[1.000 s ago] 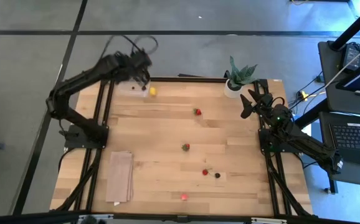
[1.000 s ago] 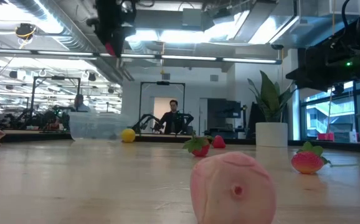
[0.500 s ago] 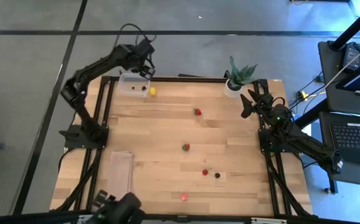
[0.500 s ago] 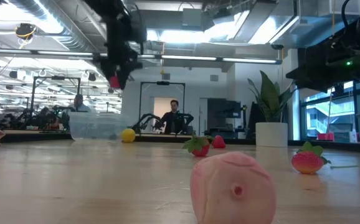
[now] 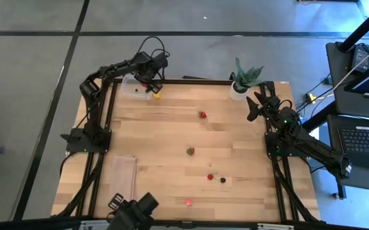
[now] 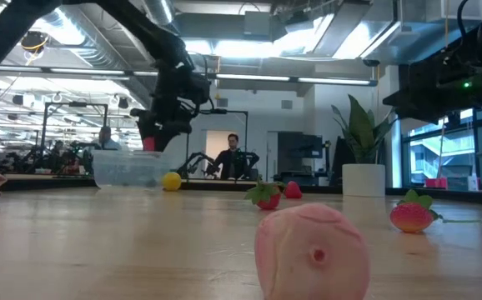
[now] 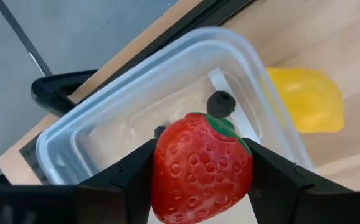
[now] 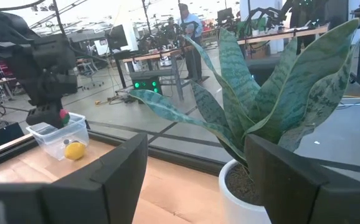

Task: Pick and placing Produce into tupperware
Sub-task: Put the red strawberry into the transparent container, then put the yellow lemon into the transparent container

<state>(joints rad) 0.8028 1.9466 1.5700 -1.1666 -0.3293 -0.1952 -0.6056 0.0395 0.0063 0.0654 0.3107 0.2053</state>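
The left gripper has come down over the small clear plastic tupperware at the worktop's eleven o'clock corner; its fingers squeeze a red strawberry; the right gripper waits open at two o'clock.

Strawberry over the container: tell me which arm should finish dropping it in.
Left. The left gripper is shut on the strawberry directly above the open tupperware, which already holds a dark berry. The right gripper waits by the potted plant, far from the container.
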